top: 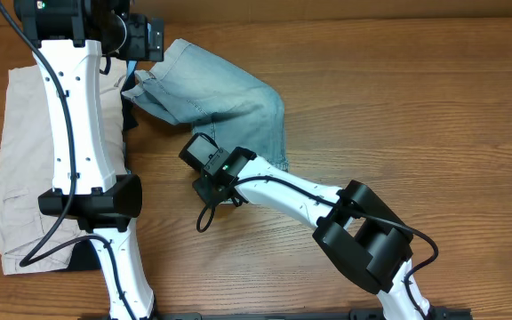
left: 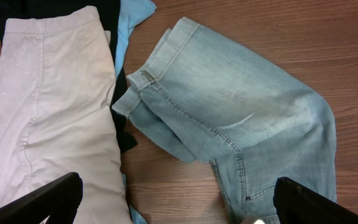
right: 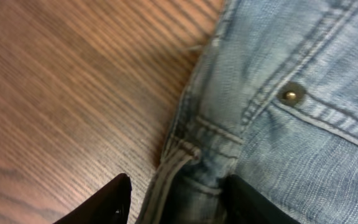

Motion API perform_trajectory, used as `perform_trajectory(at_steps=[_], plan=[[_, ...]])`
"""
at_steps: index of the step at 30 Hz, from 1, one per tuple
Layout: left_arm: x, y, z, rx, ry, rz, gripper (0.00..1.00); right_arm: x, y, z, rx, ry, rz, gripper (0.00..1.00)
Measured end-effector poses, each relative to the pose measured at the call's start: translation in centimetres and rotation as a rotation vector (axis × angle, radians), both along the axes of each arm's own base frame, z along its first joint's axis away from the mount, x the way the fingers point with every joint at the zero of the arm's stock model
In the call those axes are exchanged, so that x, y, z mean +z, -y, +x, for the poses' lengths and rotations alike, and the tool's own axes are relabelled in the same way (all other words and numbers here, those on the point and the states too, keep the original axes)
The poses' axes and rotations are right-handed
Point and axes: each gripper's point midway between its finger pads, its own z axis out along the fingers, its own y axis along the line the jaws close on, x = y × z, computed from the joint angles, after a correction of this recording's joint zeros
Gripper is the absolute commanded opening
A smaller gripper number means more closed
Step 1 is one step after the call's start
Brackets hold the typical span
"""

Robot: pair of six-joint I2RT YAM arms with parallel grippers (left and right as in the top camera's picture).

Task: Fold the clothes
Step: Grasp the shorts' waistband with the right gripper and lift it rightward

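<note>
The faded light-blue denim shorts (top: 229,98) lie crumpled at the table's top middle, leg hems toward the left. They also show in the left wrist view (left: 247,106) and the right wrist view (right: 291,143). My left gripper (top: 148,42) hovers above their left end, open and empty (left: 179,208), over bare wood between the beige shorts and the denim. My right gripper (top: 204,153) is at the denim's lower edge. Its jaws (right: 182,202) are closing around a stitched seam edge of the denim, near a metal rivet (right: 291,94).
Beige cargo shorts (top: 20,160) lie flat at the left, partly under the left arm, and show in the left wrist view (left: 48,112). A black garment (left: 122,93) and a bright-blue garment (left: 132,15) lie under their edge. The table (top: 416,107) is wood.
</note>
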Motion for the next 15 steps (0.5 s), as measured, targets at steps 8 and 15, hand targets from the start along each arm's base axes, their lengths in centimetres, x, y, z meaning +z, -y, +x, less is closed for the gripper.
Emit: perform_trajectory(at_steps=[8, 15], plan=[[0.0, 0.0, 0.0, -0.002, -0.001, 0.001, 1.0, 0.4, 1.9, 1.5, -0.105, -0.044, -0.005, 0.04], [0.0, 0.0, 0.0, -0.003, -0.001, 0.001, 1.0, 4.0, 5.4, 4.4, -0.212, -0.089, -0.04, 0.04]])
